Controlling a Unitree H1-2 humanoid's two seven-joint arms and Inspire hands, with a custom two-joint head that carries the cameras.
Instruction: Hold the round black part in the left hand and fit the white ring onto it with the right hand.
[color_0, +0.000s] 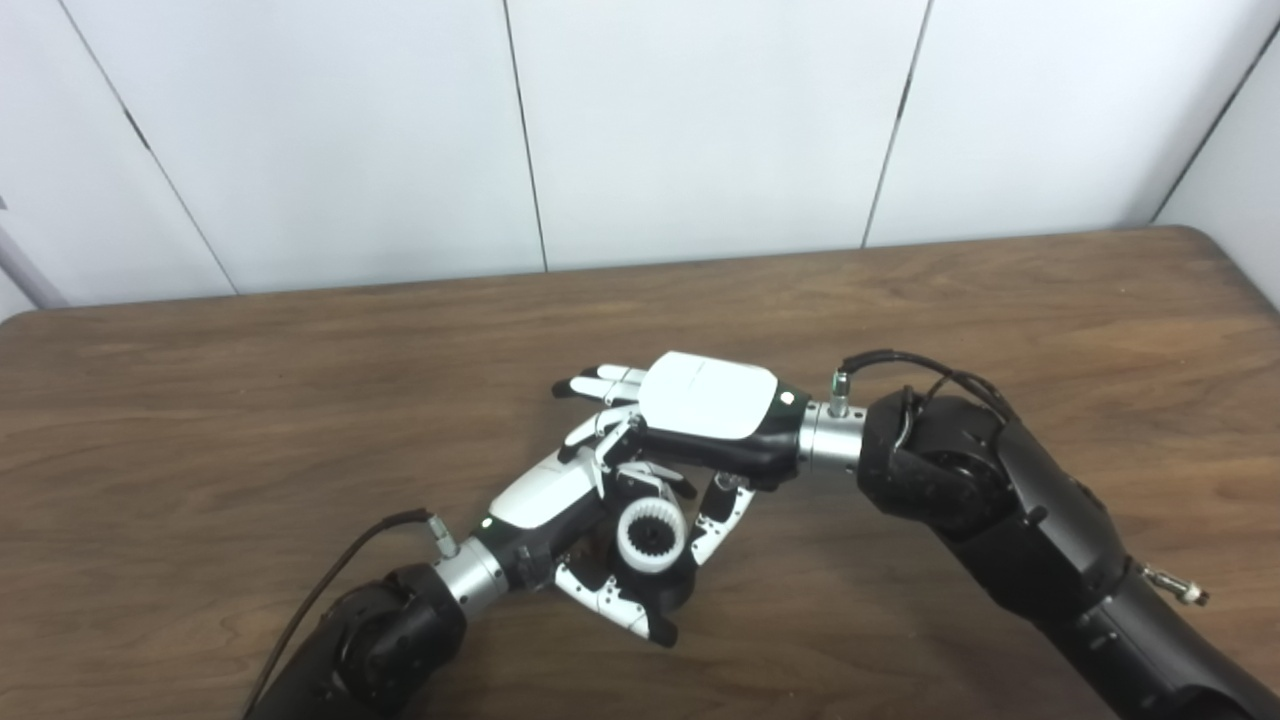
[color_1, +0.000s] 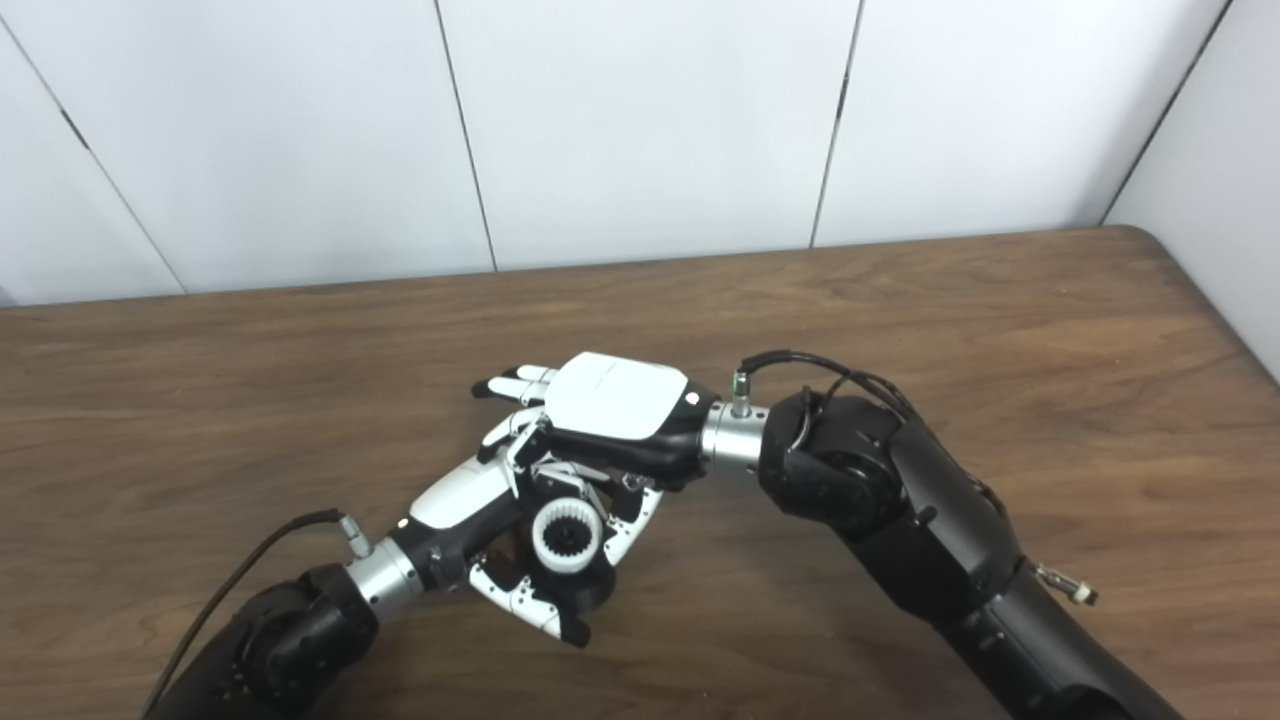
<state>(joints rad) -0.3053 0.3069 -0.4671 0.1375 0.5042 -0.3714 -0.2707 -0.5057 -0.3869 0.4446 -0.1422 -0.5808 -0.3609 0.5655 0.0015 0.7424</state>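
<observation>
My left hand (color_0: 548, 497) is low over the table, shut on the round black part (color_0: 668, 592), with its thumb (color_0: 610, 600) under the part. The white ring (color_0: 650, 536), toothed on the inside, sits on the black part with its face towards me. My right hand (color_0: 706, 396) hovers palm down just above and behind them. Its fingers (color_0: 600, 381) stretch out to the left past the left hand and hold nothing. A white digit (color_0: 726, 508) hangs close beside the ring's right edge; whose it is I cannot tell.
The brown wooden table (color_0: 1000, 300) runs to a white panelled wall (color_0: 700, 120) at the back, and its right corner (color_1: 1150, 240) is rounded. A black cable (color_0: 330, 580) loops off the left wrist and another (color_0: 900, 362) off the right wrist.
</observation>
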